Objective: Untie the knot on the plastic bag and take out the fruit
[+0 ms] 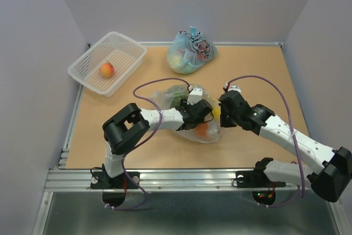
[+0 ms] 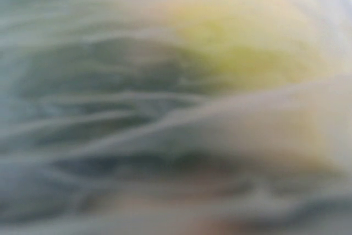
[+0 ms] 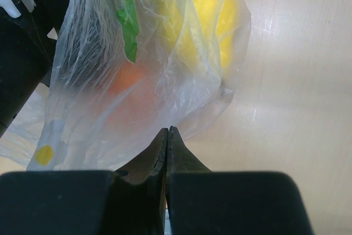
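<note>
— Wooden table top [image 1: 247,59], light brown, lies between pale grey walls, and at its near edge a metal rail [image 1: 181,179] carries both arm bases. What comes first beyond the rail?

— In the middle of the table lies the plastic bag [image 1: 190,115], thin and see-through, crumpled on the wood. Both arms reach to it, one from each side.

— How does the right gripper stand?

— The right gripper [image 3: 168,131] is clenched. In its wrist view the two black fingers meet with no gap, and their tips touch the lower edge of the bag. Whether a fold of film is caught between them cannot be told.

— And the left one?

— The left gripper [image 1: 206,115] sits over the middle of the bag. Its wrist view gives only blurred plastic, very close, with a yellow and a dark green tint, and the top view does not show the fingers. So it cannot be told whether it is released or grasping.

— Where is the fruit [image 1: 202,129]?

— Mostly inside the bag: an orange [image 3: 129,83], a yellow lemon [image 3: 212,9] beside it, and a dark green piece [image 1: 176,98] on the far side. One peach [image 1: 106,70] lies apart, in the white basket [image 1: 118,53] at the far left.

— What is farthest?

— Near the back wall rests a light-blue bag [image 1: 191,53] with black drawing, well apart from both grippers.
</note>
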`<state>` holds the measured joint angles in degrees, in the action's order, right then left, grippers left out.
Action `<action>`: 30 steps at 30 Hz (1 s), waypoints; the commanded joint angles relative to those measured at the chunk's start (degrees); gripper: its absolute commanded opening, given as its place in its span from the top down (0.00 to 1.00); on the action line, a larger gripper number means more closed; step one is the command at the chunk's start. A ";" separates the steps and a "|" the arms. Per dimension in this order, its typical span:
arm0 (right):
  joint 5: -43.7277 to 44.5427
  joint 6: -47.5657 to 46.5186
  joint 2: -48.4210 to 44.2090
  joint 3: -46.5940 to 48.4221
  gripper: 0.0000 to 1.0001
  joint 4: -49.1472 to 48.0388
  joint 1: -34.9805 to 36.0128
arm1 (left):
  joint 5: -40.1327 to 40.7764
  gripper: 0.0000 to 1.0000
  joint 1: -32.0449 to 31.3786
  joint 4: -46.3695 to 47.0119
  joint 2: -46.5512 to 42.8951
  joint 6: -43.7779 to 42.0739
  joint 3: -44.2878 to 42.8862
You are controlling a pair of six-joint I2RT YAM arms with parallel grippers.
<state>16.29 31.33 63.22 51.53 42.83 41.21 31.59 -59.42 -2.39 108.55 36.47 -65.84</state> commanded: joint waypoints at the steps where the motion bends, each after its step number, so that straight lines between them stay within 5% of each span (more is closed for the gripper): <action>1: 2.15 0.04 -1.43 -0.82 0.99 -1.61 -0.25 | -0.04 0.66 -0.96 0.29 -7.02 -0.52 -0.87; 18: 9.20 2.42 1.11 2.00 0.99 -1.61 -0.25 | -15.42 0.70 -2.91 -0.32 -39.01 -9.40 6.88; 27: 7.35 2.51 1.38 2.17 0.99 -1.96 -0.25 | -12.96 0.67 20.75 -7.53 -40.53 -11.07 -2.53; 30: 6.56 2.33 1.20 2.44 0.99 -2.05 -0.25 | -14.27 0.66 33.64 -10.17 -36.93 -10.45 -5.95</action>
<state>23.33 33.10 65.04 51.59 42.81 41.21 16.69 -36.21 -8.73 68.95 27.29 -66.74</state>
